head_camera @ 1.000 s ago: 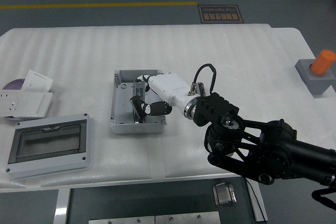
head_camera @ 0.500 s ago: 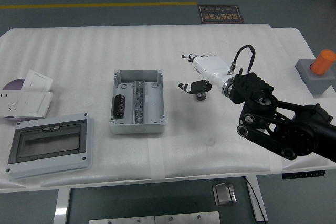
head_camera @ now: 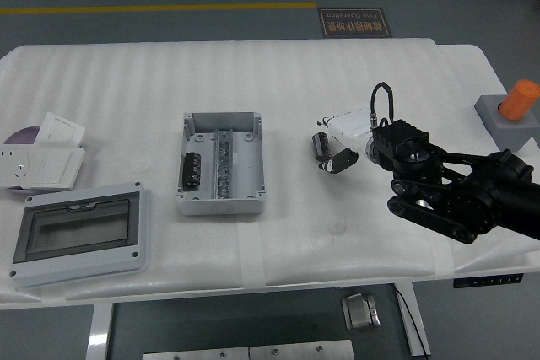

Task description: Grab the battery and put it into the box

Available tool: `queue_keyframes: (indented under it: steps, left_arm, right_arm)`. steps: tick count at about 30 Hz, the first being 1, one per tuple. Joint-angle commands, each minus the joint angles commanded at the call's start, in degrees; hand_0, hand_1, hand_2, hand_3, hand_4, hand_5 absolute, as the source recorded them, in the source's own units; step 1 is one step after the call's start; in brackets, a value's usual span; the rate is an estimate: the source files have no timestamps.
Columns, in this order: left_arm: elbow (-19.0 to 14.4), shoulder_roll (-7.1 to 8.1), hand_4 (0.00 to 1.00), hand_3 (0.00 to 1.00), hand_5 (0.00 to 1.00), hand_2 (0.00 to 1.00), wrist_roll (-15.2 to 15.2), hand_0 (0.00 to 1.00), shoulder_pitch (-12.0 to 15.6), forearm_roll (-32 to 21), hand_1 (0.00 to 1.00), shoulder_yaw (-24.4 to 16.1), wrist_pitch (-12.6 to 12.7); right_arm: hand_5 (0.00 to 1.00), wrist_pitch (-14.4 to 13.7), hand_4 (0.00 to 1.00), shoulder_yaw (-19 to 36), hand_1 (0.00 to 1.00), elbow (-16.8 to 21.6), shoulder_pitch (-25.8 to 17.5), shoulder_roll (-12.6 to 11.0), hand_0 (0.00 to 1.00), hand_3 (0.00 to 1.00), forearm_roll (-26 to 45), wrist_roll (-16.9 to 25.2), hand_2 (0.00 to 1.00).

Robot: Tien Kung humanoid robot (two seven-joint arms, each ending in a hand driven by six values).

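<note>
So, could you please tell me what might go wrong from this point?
The right hand is low beside a dark cylinder, possibly another battery; I cannot tell whether it is gripped, so it may get knocked and roll. The junction box already holds a battery in its left side, beside a metal rail, so a further one could snag there.

battery (head_camera: 190, 171): dark cylinder, lying lengthwise in the left compartment of the box (head_camera: 221, 163), against its left wall. box: grey rectangular enclosure, lid off, open side up, metal rail down the middle, sitting flat on the white surface (head_camera: 337, 233) left of centre.
</note>
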Motion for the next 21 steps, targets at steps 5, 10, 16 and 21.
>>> queue_keyframes:
  steps: [5, 10, 16, 21]
  left_arm:
    - [0.00, 0.11, 0.531, 0.551, 0.345, 0.512, -0.19, 0.649, -0.05, -0.65, 0.656, 0.74, 0.02]
    - [0.00, 0.18, 0.529, 0.552, 0.345, 0.512, -0.28, 0.649, -0.07, -1.10, 0.656, 1.24, 0.06]
    - [0.00, 0.19, 0.526, 0.552, 0.344, 0.513, -0.48, 0.649, -0.26, -1.60, 0.656, 1.81, 0.11]
    - [0.00, 0.12, 0.526, 0.553, 0.347, 0.513, -0.46, 0.649, -0.31, -1.21, 0.656, 1.54, 0.13]
  right_arm:
    - [0.521, -1.44, 0.802, -1.07, 0.836, -2.53, 0.51, 0.81, 0.813, 0.967, 2.02, 0.92, 0.854]
    - [0.531, -2.94, 0.803, -2.42, 0.825, -4.04, 0.83, 1.41, 0.804, 0.959, 3.47, 1.88, 0.835]
    - [0.540, -4.40, 0.780, -3.57, 0.797, -4.70, 0.92, 1.67, 0.791, 0.925, 3.94, 2.76, 0.796]
    - [0.474, -5.60, 0.667, -3.99, 0.763, -5.08, 0.96, 1.81, 0.770, 0.877, 3.94, 3.23, 0.760]
